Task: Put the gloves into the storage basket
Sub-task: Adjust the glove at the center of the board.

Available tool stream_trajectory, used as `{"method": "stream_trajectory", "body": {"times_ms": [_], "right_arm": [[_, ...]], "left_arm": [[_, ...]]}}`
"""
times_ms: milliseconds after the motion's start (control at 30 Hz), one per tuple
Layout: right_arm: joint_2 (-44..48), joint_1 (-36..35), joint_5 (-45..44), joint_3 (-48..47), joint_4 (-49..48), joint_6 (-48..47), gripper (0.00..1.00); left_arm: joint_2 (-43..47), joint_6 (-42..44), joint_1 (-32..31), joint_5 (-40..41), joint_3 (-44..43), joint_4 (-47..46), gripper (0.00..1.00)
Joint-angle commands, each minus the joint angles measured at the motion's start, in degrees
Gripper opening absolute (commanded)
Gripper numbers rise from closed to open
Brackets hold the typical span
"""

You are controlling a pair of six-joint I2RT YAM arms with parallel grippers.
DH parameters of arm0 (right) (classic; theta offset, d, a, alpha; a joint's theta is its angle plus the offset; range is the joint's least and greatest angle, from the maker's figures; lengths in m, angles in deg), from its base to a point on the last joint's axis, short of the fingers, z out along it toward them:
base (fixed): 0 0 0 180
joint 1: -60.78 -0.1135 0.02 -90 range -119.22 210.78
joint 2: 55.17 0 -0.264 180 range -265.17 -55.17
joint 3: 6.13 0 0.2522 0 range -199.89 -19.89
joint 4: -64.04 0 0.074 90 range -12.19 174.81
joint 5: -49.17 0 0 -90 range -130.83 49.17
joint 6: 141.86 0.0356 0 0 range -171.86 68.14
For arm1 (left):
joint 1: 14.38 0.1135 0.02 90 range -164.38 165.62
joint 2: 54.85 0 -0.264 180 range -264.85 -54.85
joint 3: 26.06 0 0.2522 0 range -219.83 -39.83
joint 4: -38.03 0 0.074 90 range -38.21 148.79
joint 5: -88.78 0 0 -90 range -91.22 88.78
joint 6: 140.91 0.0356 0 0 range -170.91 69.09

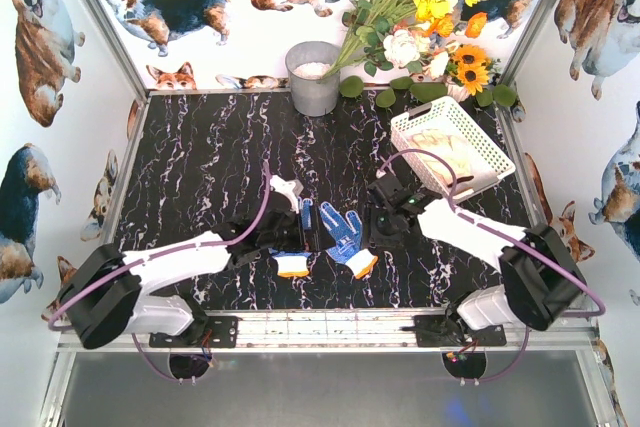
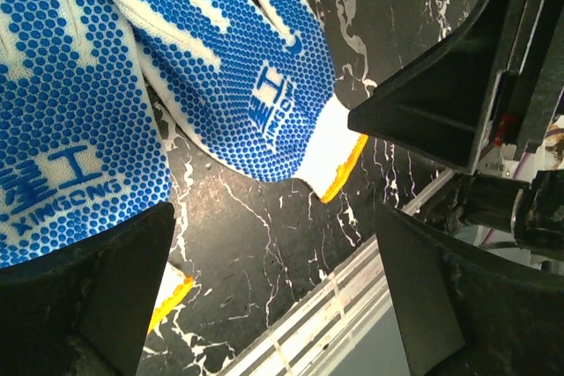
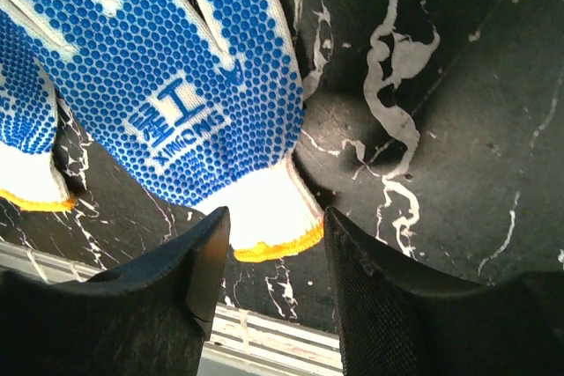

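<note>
Right pincer (image 3: 276, 226) open, dotted glove (image 3: 176, 85) cuff between jaws; left pincer (image 2: 273, 231) open.

We count two blue-dotted gloves on the worktop (image 1: 200, 167), both left of the one storage basket (image 1: 423, 112): the left glove (image 1: 345, 235) and the right glove (image 1: 293, 263). Inside that basket we see cream gloves (image 1: 445, 152), but we cannot tell how many. We also count one grey bucket (image 1: 314, 77) to its left and one bunch of flowers (image 1: 420, 7) behind it.
</note>
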State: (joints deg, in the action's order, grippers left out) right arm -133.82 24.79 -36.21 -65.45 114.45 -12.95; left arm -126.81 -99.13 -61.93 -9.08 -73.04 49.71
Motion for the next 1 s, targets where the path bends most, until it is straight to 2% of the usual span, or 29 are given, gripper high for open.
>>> {"method": "stream_trajectory", "body": {"times_ms": [0, 200, 367, 567, 733, 867, 967], "right_arm": [[-1.7, 0.1, 2.3, 0.3, -5.9, -1.9, 0.47], [-3.7, 0.0, 3.2, 2.2, -10.0, -2.0, 0.47], [-5.9, 0.0, 2.5, 2.5, -10.0, -1.9, 0.43], [-3.3, -0.3, -0.6, 6.0, -4.9, 2.9, 0.23], [3.5, -2.1, -3.4, 10.9, -3.2, 10.9, 0.12], [10.1, -6.2, -6.8, 14.9, -2.7, 20.0, 0.13], [13.9, -8.6, -8.8, 17.1, -2.8, 24.4, 0.27]], "left_arm": [[-3.1, -2.1, -0.4, 1.3, -1.6, -4.7, 0.89], [-6.7, -1.1, -0.4, 2.0, -3.3, -4.7, 0.88], [-10.3, 0.2, -0.4, 3.2, -5.8, -5.7, 0.89], [-15.6, 1.5, -0.3, 4.7, -9.4, -6.9, 0.91], [-19.9, 1.3, -0.3, 1.9, -14.2, -9.2, 0.91], [-21.3, 0.6, -0.5, 0.2, -15.0, -10.7, 0.90], [-21.8, 0.4, -1.1, -0.3, -15.2, -11.3, 0.91]]}}
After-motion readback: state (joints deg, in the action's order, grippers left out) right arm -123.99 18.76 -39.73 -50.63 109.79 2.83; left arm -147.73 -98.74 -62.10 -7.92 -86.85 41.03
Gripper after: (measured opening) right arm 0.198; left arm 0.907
